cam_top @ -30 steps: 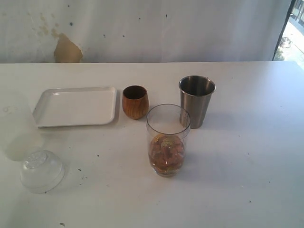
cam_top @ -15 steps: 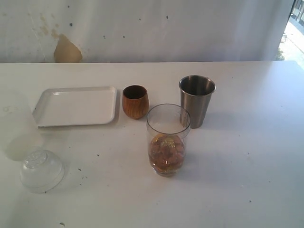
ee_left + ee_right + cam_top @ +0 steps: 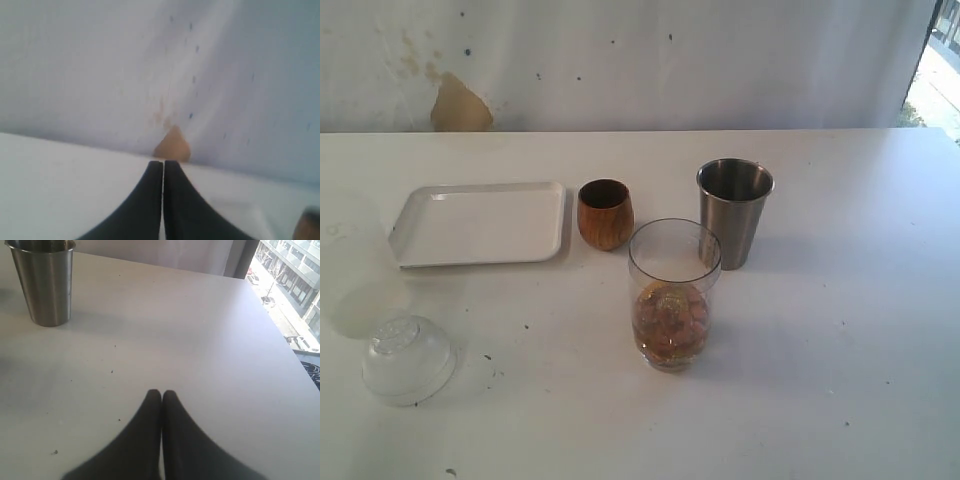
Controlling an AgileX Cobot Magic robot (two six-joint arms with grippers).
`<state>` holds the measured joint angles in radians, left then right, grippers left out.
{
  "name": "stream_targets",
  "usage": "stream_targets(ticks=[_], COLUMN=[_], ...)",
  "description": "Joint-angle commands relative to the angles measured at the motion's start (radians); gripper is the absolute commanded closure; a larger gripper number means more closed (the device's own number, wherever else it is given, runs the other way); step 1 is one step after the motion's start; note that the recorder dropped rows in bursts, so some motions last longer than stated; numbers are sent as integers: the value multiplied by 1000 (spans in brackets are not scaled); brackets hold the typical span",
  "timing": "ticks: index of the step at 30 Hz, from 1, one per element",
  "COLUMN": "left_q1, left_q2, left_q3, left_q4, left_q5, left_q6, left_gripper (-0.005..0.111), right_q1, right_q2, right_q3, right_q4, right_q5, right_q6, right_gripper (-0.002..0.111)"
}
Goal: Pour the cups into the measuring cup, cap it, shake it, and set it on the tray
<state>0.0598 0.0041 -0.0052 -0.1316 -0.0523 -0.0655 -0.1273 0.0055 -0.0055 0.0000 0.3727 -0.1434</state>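
Observation:
The clear measuring cup [image 3: 674, 290] stands mid-table with brownish pieces in its lower part. Behind it are the brown wooden cup [image 3: 605, 214] and the steel tumbler [image 3: 734, 213] [image 3: 43, 281]. The clear dome cap [image 3: 407, 358] lies near the front left. The white tray [image 3: 480, 223] sits at the back left with nothing on it. Neither arm shows in the exterior view. My left gripper [image 3: 163, 163] is shut and holds nothing, facing the wall. My right gripper [image 3: 162, 392] is shut and holds nothing over bare table, well short of the steel tumbler.
A white wall with a tan stain [image 3: 459, 105] [image 3: 171, 145] runs behind the table. The table's right edge [image 3: 295, 355] drops off beside a window. A brown blurred object [image 3: 307, 225] shows at one corner of the left wrist view.

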Motion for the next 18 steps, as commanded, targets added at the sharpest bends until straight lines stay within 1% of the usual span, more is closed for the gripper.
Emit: stream_targets(ticks=[1, 2, 3, 4, 5, 8, 9, 12, 15, 18], left_q1=[-6, -6, -6, -6, -6, -6, -6, -6, -6, -6], left_q2=[-4, -4, -4, -4, -2, 83, 115, 250, 385, 522], left_q3=[5, 5, 5, -14, -61, -184, -230, -364, -496, -617], left_q4=[-70, -34, -1, 19, 44, 58, 58, 58, 54, 23], left_q5=[-318, -351, -327, -275, -174, 12, 52, 203, 369, 544], left_q6=[-220, -236, -263, -297, -344, -354, -354, -316, -232, -89], left_gripper=[106, 106, 106, 106, 107, 107, 107, 107, 107, 107], right_q1=[-2, -2, -2, -2, -2, -2, -2, -2, -2, -2], right_q2=[-6, -6, -6, -6, -6, -6, -6, -6, -6, -6], right_q3=[5, 5, 5, 5, 5, 5, 5, 5, 5, 5], right_q4=[0, 0, 0, 0, 0, 0, 0, 0, 0, 0], right_q5=[-4, -4, -4, -4, -4, -4, -4, -4, -4, -4], right_q6=[-10, -10, -10, -10, -10, -10, -10, -10, -10, -10], right_gripper=[108, 108, 108, 108, 108, 108, 108, 108, 108, 108])
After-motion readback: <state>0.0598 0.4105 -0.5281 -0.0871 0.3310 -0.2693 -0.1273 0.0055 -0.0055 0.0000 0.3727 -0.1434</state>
